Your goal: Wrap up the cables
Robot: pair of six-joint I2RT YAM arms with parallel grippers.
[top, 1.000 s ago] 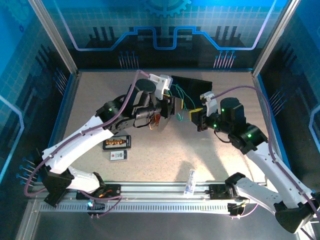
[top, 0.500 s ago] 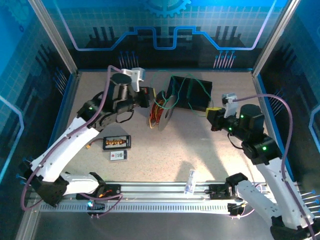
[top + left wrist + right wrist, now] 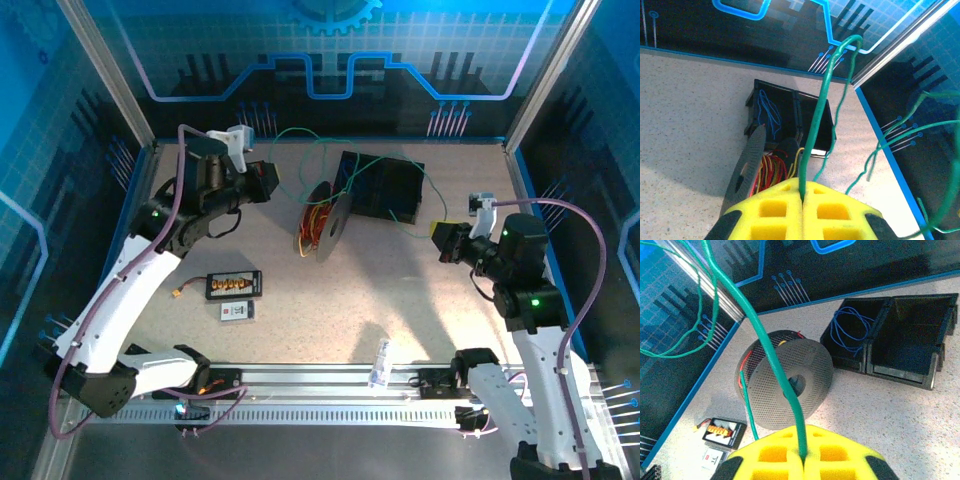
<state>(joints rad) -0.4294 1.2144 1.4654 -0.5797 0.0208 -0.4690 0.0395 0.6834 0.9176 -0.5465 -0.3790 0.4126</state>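
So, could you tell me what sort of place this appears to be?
Likely a lab robot test cell: a speckled table walled by blue circuit-print panels, two arms mounted at its near edge, and a cable spool beside black bins.

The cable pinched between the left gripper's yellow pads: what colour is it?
Green; the cable shows best in the left wrist view.

You've got a black two-compartment bin (image 3: 392, 187) at the back of the table (image 3: 400, 300), with a grey perforated spool (image 3: 335, 225) tipped up on its edge just beside it. Over on the near left sits a small black board (image 3: 233, 286) (orange connectors on top), with a little white card (image 3: 237, 311) just in front of it.
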